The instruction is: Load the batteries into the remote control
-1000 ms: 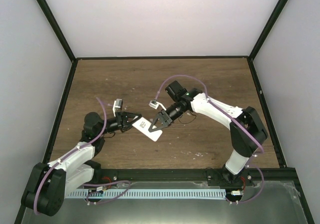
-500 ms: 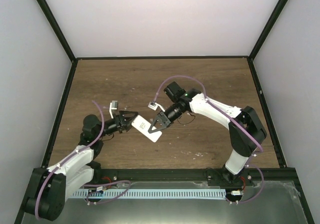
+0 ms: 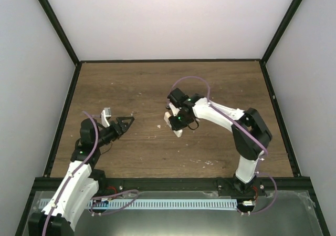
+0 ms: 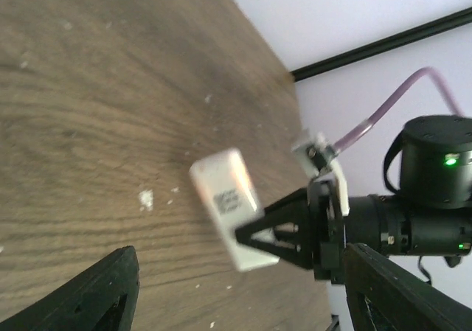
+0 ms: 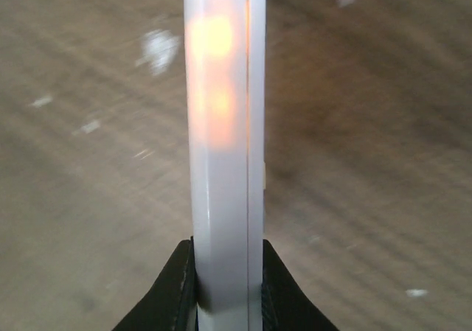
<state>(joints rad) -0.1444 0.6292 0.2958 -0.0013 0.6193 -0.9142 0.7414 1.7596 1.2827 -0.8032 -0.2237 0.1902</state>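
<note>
The remote control (image 3: 178, 132) is a white slab held above the wooden table, with my right gripper (image 3: 176, 124) shut on its near end. In the right wrist view the remote control (image 5: 221, 161) stands edge-on between my right gripper's (image 5: 225, 287) black pads. An orange glow shows through its shell near the far end. The batteries do not show as separate objects. My left gripper (image 3: 126, 124) is open and empty, well left of the remote. In the left wrist view the remote control (image 4: 225, 198) shows its dark label, beyond my left gripper (image 4: 242, 251), with the right gripper (image 4: 295, 231) clamped on it.
Small white specks (image 3: 159, 125) lie on the brown table (image 3: 157, 83) between the two grippers. Black frame posts and pale walls border the table on three sides. A purple cable (image 3: 191, 81) arcs over the right arm.
My left gripper has opened, let go of the remote and drawn back to the left. My right gripper took hold, shifted slightly right and turned the remote on edge.
</note>
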